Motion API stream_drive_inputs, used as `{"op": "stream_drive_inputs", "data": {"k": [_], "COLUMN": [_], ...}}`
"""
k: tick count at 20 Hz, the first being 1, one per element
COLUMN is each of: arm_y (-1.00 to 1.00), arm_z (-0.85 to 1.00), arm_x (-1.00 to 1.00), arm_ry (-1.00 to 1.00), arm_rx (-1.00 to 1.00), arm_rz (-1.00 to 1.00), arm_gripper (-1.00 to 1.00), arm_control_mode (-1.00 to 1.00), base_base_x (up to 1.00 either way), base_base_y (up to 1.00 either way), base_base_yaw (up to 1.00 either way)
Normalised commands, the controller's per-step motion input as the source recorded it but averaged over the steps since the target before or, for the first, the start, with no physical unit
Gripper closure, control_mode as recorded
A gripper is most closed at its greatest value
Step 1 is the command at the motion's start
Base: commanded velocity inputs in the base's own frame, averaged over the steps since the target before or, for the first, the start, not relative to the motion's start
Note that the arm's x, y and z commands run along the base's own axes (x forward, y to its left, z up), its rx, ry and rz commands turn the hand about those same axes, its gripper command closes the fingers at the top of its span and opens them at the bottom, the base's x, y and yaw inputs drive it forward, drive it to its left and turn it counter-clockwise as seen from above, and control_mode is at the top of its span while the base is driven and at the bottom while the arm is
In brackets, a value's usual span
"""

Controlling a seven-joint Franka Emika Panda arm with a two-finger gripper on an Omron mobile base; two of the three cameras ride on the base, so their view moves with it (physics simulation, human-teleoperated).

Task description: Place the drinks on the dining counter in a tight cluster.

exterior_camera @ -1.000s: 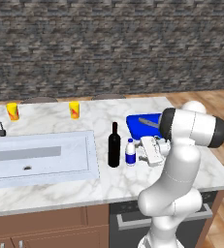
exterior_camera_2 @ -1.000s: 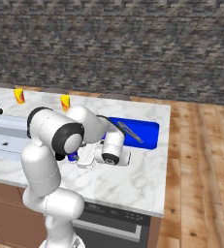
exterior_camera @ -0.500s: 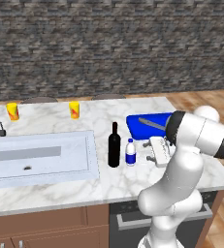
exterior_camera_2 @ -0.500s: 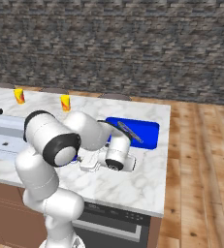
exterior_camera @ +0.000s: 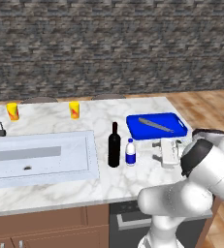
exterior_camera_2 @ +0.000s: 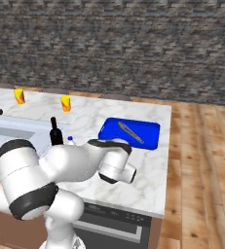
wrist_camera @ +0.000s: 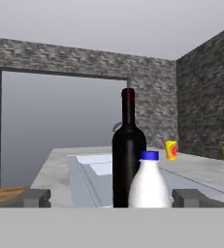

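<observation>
Bottles stand together beside the sink: tall black wine bottle (exterior_camera: 114,145) touching-close to the small white blue-labelled bottle (exterior_camera: 130,152) on the white marble tabletop (exterior_camera: 133,179). Hand (exterior_camera: 168,151), spread wide and empty, sits near the white bottle; a careless swing could topple either.

We see the white arm rise at the worktop's front edge and fold over it, elbow high, with the wrist low and level near the right end. The gripper (exterior_camera: 158,151) points sideways along the worktop toward the left end. Its fingers (wrist_camera: 35,197) stand spread wide apart, with nothing between them.
</observation>
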Motion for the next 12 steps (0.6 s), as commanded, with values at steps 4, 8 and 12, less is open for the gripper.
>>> {"op": "stream_drive_inputs", "data": {"k": [4,8,12], "arm_y": [-0.04,0.0,-0.05], "arm_z": [0.49,0.52,0.51], "arm_x": [-0.52,-0.48,-0.46], "arm_ry": [0.11,0.15,0.16], "arm_rx": [-0.03,-0.08,-0.06], "arm_rz": [-0.01,0.0,0.0], "arm_gripper": [-1.0,-1.0,-1.0], "arm_control_mode": [-1.0,-1.0,-1.0], "base_base_x": [0.0,0.0,0.0], "base_base_y": [0.0,0.0,0.0], "base_base_yaw": [0.0,0.0,0.0]}}
